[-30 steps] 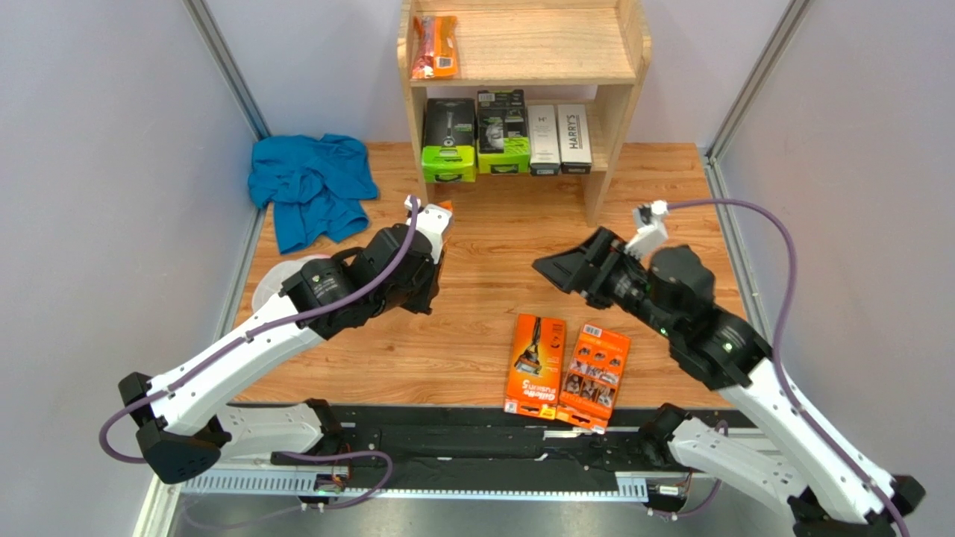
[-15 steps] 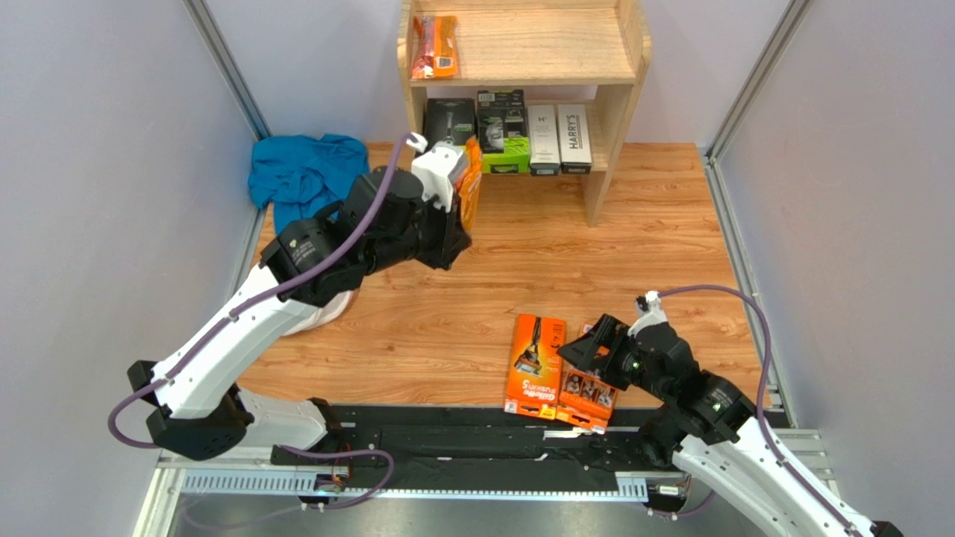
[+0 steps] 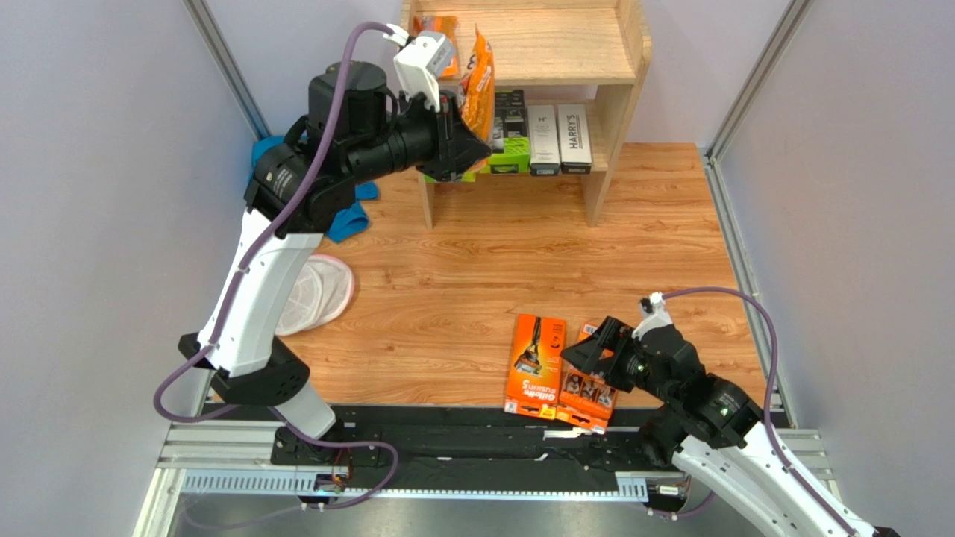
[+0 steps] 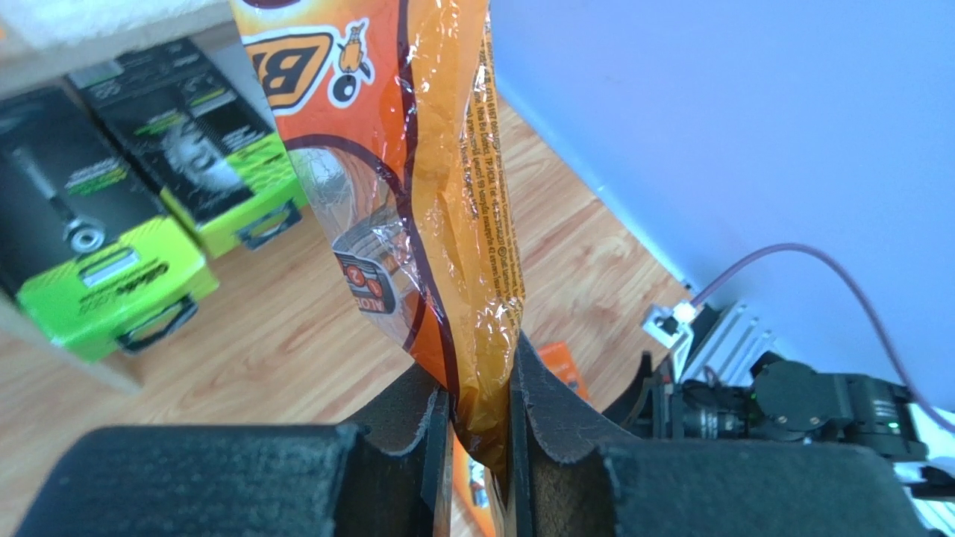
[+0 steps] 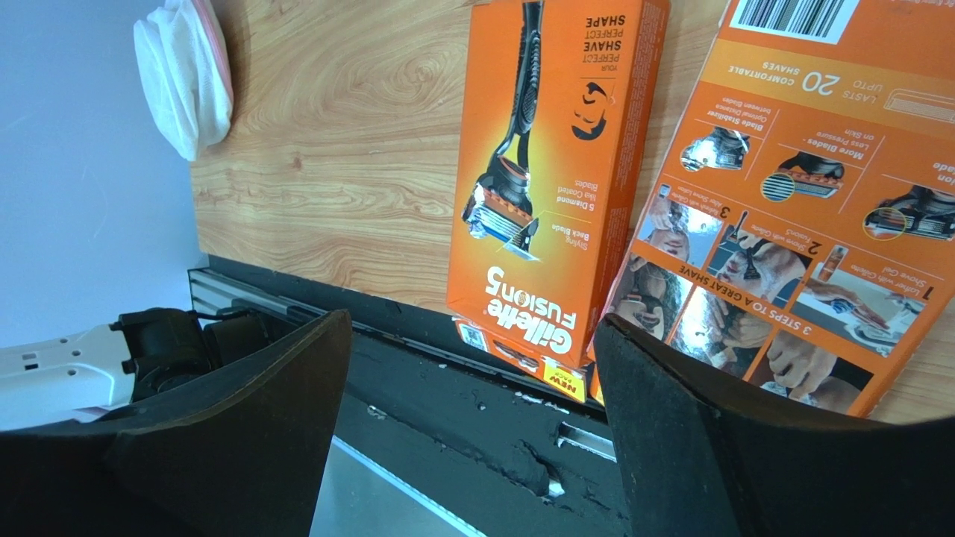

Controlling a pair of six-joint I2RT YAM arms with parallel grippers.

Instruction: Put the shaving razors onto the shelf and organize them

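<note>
My left gripper (image 3: 466, 125) is shut on a narrow orange blister pack (image 3: 480, 65) and holds it upright at the front edge of the top tier of the wooden shelf (image 3: 555, 50). In the left wrist view the pack (image 4: 392, 168) sticks up from the closed gripper (image 4: 480, 394). Another orange blister pack (image 3: 446, 25) lies on the top tier, partly hidden. Two long white boxes (image 3: 545, 137), one marked HARRY'S (image 3: 574, 137), stand on the lower tier. My right gripper (image 3: 587, 356) is open and empty, low over two flat orange boxes (image 3: 536, 364) (image 3: 596, 389). They also show in the right wrist view: a Gillette box (image 5: 549, 168) and a second box (image 5: 807, 224).
Two green-and-black boxes (image 3: 507, 132) (image 4: 101, 246) stand on the lower tier's left. A blue cloth (image 3: 345, 219) lies at the left, mostly behind my left arm. A white mesh disc (image 3: 316, 293) lies at the left. A black rail (image 3: 471, 431) runs along the near edge.
My left arm has risen from over the table to the shelf's top tier with the orange pack. My right arm dropped from mid-table to the flat orange boxes, still open.
</note>
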